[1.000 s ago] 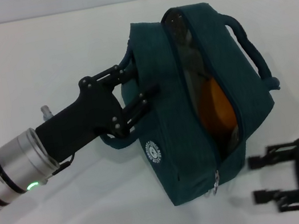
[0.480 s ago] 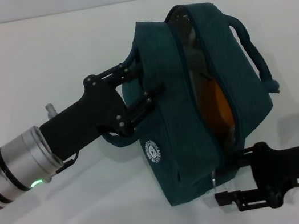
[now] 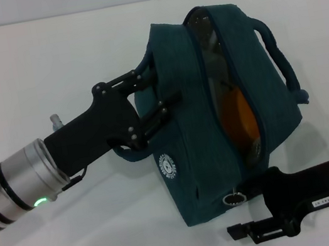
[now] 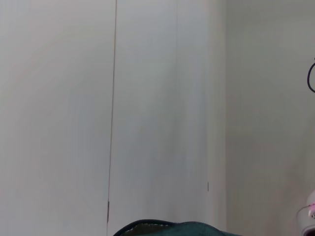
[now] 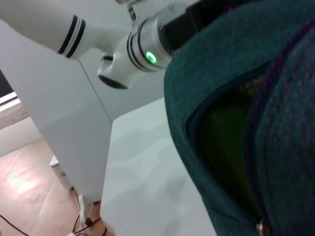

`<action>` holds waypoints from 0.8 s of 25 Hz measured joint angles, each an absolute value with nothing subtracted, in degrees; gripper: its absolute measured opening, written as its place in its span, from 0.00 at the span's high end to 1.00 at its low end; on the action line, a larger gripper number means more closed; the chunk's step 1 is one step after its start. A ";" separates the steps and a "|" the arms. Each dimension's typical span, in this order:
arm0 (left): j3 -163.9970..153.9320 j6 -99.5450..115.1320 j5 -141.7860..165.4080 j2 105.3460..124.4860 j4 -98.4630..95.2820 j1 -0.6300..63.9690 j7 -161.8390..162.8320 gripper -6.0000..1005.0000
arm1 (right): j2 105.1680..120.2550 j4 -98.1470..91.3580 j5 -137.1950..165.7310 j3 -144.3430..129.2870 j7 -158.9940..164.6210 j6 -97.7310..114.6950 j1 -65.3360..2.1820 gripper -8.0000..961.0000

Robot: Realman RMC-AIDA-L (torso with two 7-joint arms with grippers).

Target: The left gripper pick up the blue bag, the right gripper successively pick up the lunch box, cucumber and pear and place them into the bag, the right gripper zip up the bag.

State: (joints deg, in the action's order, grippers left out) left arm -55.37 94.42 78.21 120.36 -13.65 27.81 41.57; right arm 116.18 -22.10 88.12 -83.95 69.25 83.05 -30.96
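The blue bag (image 3: pixel 184 126) lies tilted on the white table, its zipper open along the top. My left gripper (image 3: pixel 154 93) is part open around the bag's near loop handle. The orange pear (image 3: pixel 240 116) shows inside the opening. Deeper in, a dark green shape (image 5: pixel 226 147) may be the cucumber. I cannot make out the lunch box. My right gripper (image 3: pixel 237 212) stands open at the bag's near end. Its upper finger is beside the metal ring pull (image 3: pixel 232 199). The left wrist view catches only a sliver of the bag (image 4: pixel 167 228).
The white table (image 3: pixel 45 61) spreads around the bag, with a grey wall behind it. The bag's second handle (image 3: pixel 280 58) loops off its far side. My left arm (image 5: pixel 133 44), with its green light, shows beyond the bag in the right wrist view.
My right gripper has come in from the lower right to the bag's zipper end, and the ring pull now sticks out beside it. The bag shifted slightly right early on.
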 joint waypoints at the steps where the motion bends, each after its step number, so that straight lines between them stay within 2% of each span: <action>1: -55.36 94.42 78.22 120.37 -13.56 27.81 41.57 0.58 | 116.19 -22.48 87.86 -83.99 69.19 83.07 -30.76 0.40; 6: -55.37 94.46 78.21 120.30 -13.20 27.81 41.25 0.58 | 116.19 -23.10 87.59 -84.01 68.97 83.02 -30.52 0.40; 11: -55.37 94.67 77.82 120.35 -13.02 27.52 39.35 0.58 | 116.18 -23.24 87.39 -85.02 66.97 82.59 -30.47 0.47; 20: -55.08 95.05 76.93 120.40 -12.43 26.98 38.52 0.58 | 116.18 -24.52 83.39 -85.52 59.18 84.17 -28.16 0.86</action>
